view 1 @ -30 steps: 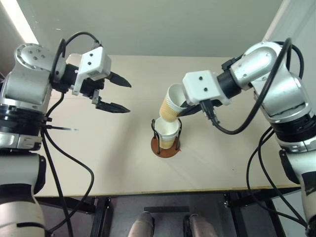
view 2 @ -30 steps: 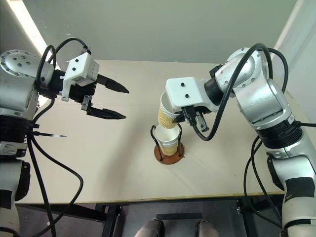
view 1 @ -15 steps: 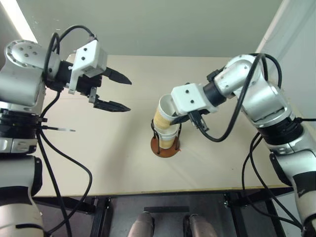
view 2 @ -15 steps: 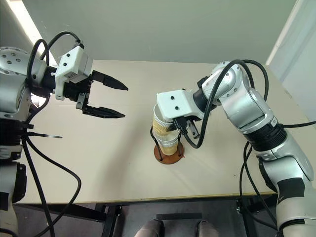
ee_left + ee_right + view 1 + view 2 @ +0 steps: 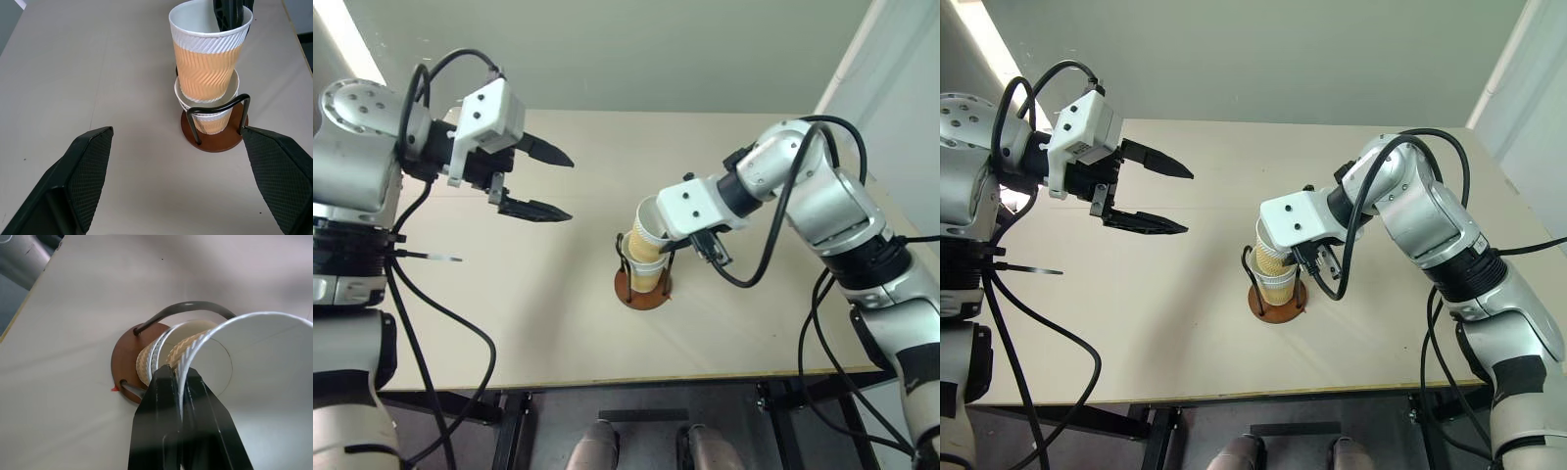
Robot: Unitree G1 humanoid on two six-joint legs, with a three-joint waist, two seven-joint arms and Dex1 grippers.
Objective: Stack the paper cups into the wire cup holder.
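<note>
Here the right gripper (image 5: 180,382) pinches the rim of the top paper cup (image 5: 209,54), nested in the cups within the wire cup holder (image 5: 213,132); lower cups are mostly hidden. The left gripper (image 5: 551,183) hangs spread, well apart.

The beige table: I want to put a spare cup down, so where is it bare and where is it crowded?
Bare: the wide stretch under the open left pincer and the near strip along the front edge of the beige table. Crowded: the centre, where the right pincer pinches the top paper cup over the brown-based wire cup holder.
</note>
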